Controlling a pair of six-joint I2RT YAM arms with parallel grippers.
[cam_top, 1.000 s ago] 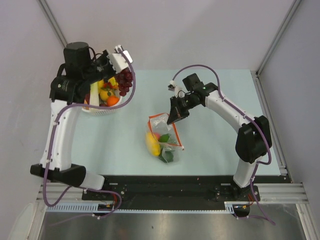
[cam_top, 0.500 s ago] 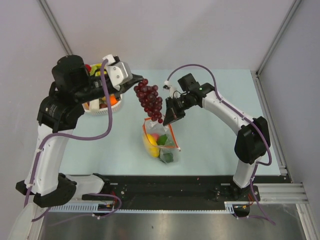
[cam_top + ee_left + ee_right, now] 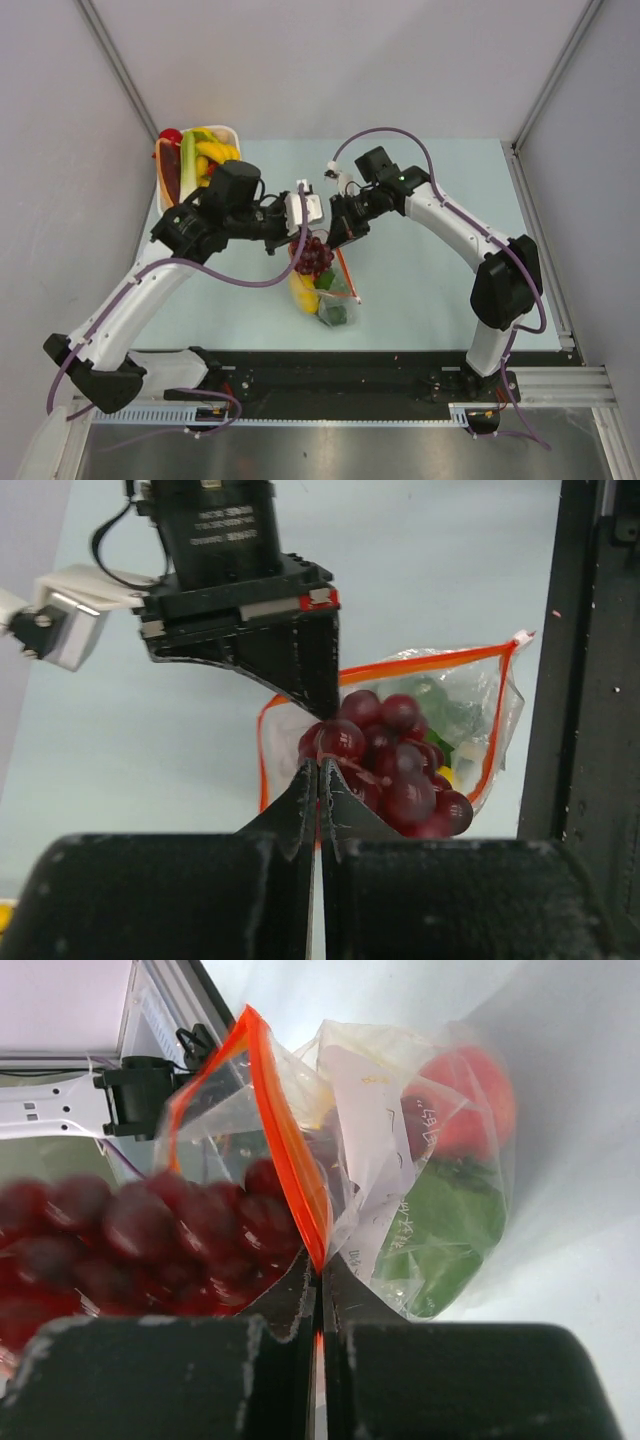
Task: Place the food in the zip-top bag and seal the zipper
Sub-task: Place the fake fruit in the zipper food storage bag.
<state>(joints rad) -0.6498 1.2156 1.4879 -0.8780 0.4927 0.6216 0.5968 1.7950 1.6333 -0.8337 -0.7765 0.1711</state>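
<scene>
The clear zip-top bag [image 3: 335, 292] lies mid-table with its orange-red zipper strip [image 3: 288, 1150] pulled open. My right gripper [image 3: 340, 236] is shut on the strip at the bag's mouth and holds it up. My left gripper [image 3: 300, 243] is shut on the stem of the purple grape bunch [image 3: 315, 255], which hangs in the bag's mouth; the bunch also shows in the left wrist view [image 3: 395, 765]. A yellow piece [image 3: 303, 290] and green leafy pieces [image 3: 335, 312] are inside the bag. A red-orange piece [image 3: 470, 1090] shows through the plastic in the right wrist view.
A white basket [image 3: 165, 185] at the far left holds more toy food, among it a long green stalk [image 3: 186, 162] and yellow pieces [image 3: 213, 152]. A black rail [image 3: 330, 365] runs along the table's near edge. Grey walls stand left, right and behind.
My left arm swung from the basket to the bag, carrying the grape bunch, and lowered it into the bag's mouth. The right gripper kept hold of the strip.
</scene>
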